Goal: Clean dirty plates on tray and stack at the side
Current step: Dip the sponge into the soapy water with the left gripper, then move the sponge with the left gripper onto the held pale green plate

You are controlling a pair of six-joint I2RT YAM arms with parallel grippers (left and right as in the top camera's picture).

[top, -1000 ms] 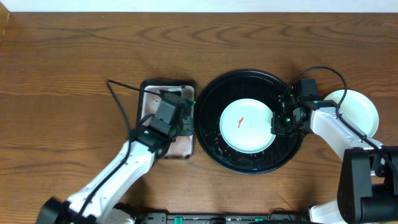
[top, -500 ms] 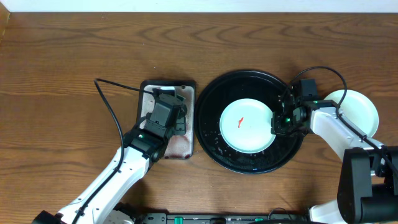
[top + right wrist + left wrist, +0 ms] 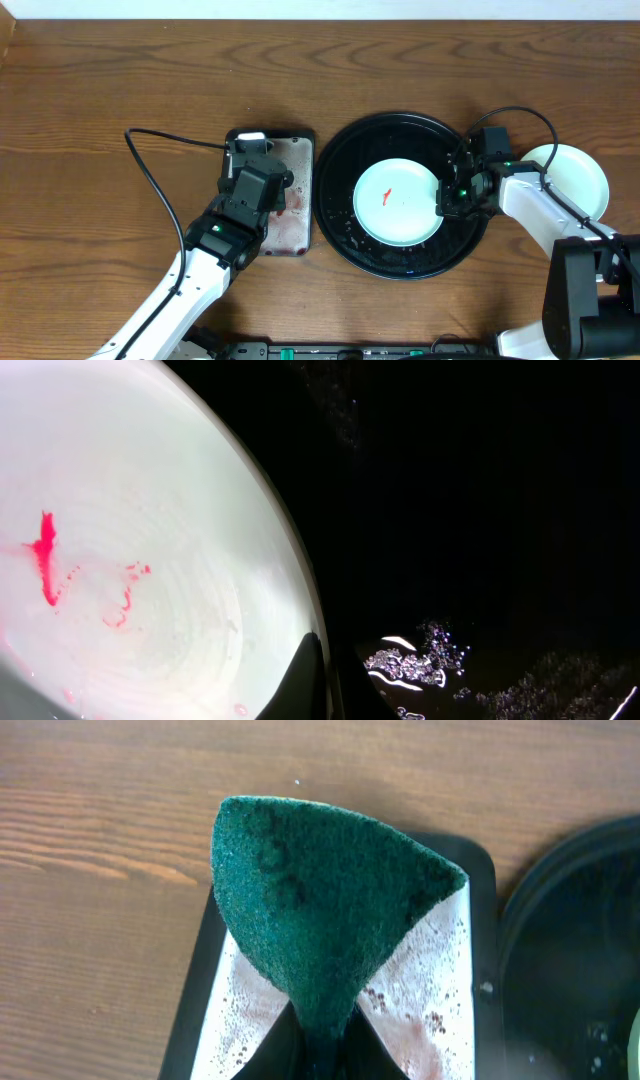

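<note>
A pale mint-green plate [image 3: 400, 205] with a red sauce smear [image 3: 45, 555] lies in the big black tray [image 3: 405, 130]. My right gripper [image 3: 446, 198] is shut on that plate's right rim; in the right wrist view its dark fingers [image 3: 308, 675] pinch the edge of the plate [image 3: 150, 530] over the wet tray floor [image 3: 480, 510]. Another pale plate [image 3: 578, 178] rests on the table to the right of the tray. My left gripper [image 3: 320, 1038] is shut on a dark green sponge [image 3: 320, 900], held above the small grey metal tray [image 3: 430, 990].
The grey metal tray [image 3: 295, 235] sits just left of the black tray and carries reddish stains and droplets. A black cable [image 3: 165, 190] loops over the table to the left of it. Bare wooden table lies all around.
My left arm has drawn back leftward over the grey tray with the sponge, away from the black tray. The right arm and the plate have not moved.
</note>
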